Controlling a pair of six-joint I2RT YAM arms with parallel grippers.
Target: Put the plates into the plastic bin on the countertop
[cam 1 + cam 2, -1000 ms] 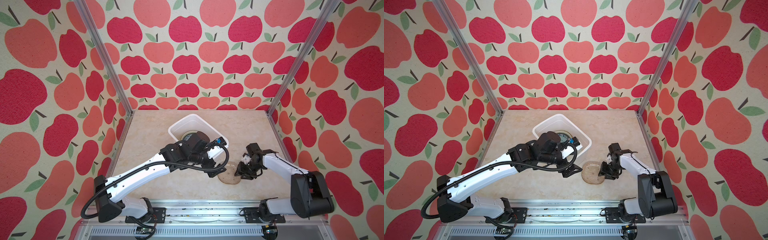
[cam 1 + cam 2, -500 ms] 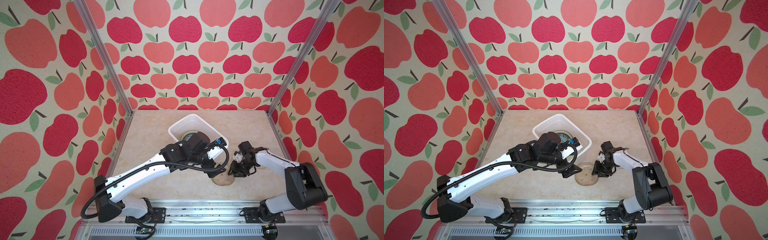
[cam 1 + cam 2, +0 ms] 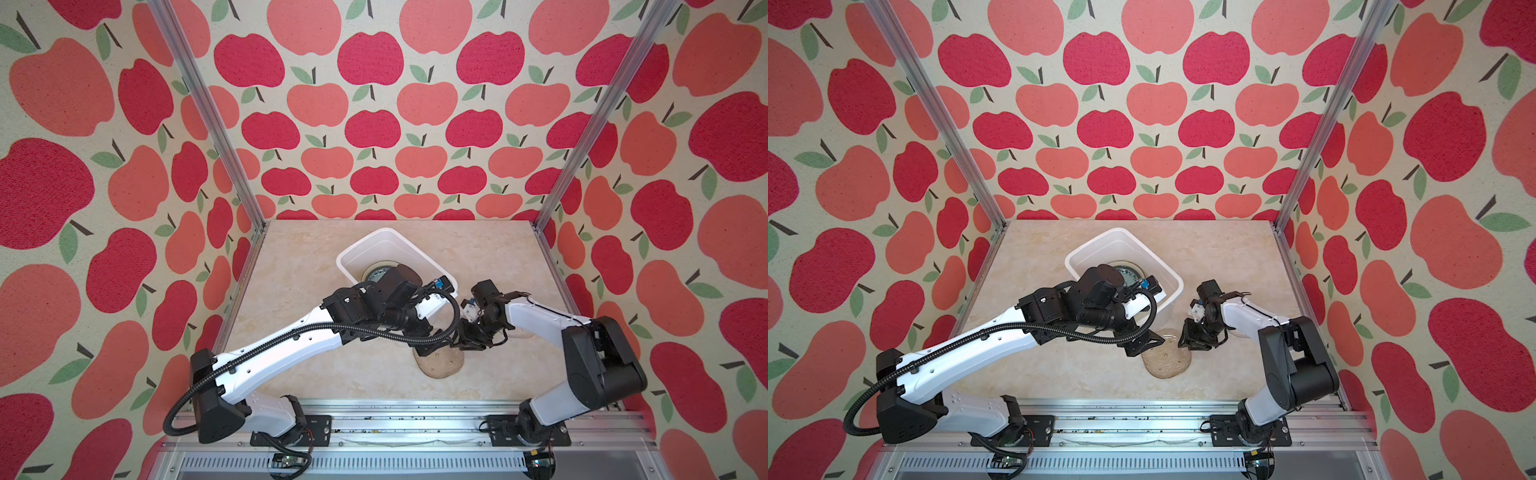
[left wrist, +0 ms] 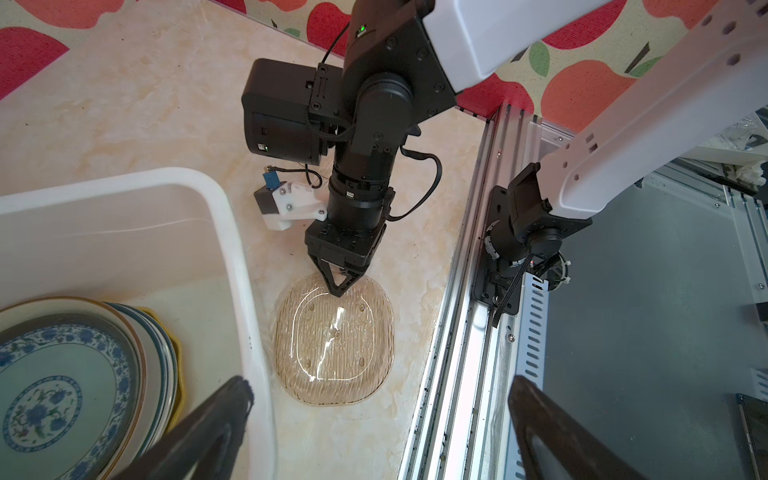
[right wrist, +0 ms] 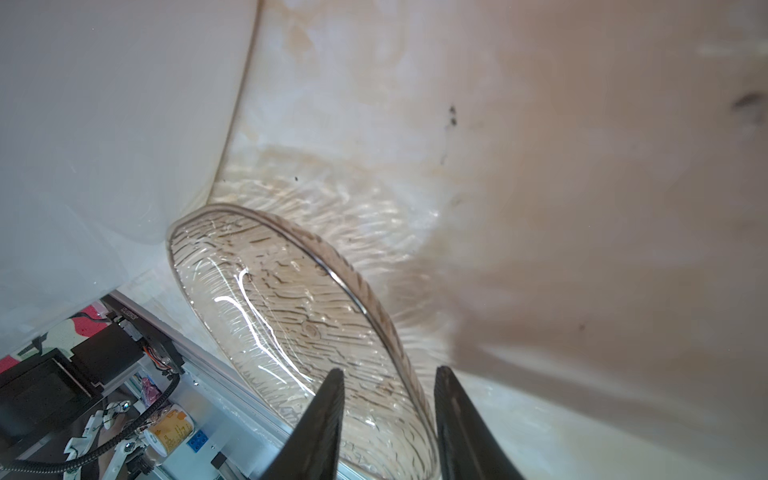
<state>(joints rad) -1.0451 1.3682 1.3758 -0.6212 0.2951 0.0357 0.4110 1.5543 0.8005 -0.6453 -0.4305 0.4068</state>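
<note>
A clear ribbed glass plate [image 3: 442, 365] [image 3: 1167, 361] [image 4: 332, 340] [image 5: 282, 299] lies on the countertop [image 3: 299, 291] beside the plastic bin's near corner. My right gripper [image 3: 469, 343] [image 3: 1192, 340] [image 4: 338, 291] [image 5: 388, 372] straddles the plate's rim, one finger over the dish and one outside, with a gap still showing. My left gripper [image 3: 432, 343] [image 3: 1142, 343] [image 4: 382, 399] hovers wide open and empty above the plate and the plastic bin [image 3: 345, 257] [image 3: 1075, 257] [image 4: 232, 249]. Inside the bin lies a stack of plates, a blue-patterned one [image 4: 54, 399] on top.
The aluminium front rail [image 3: 395, 409] [image 4: 469, 332] runs close in front of the glass plate. The bin's white wall [image 5: 104, 124] stands right beside the plate. Apple-print walls close in the counter on three sides. The left arm reaches across the bin's front.
The right gripper has moved left toward the bin, and the glass plate has slid left with it, partly under the left gripper. Its jaws have narrowed around the rim. The left arm has stayed put.
</note>
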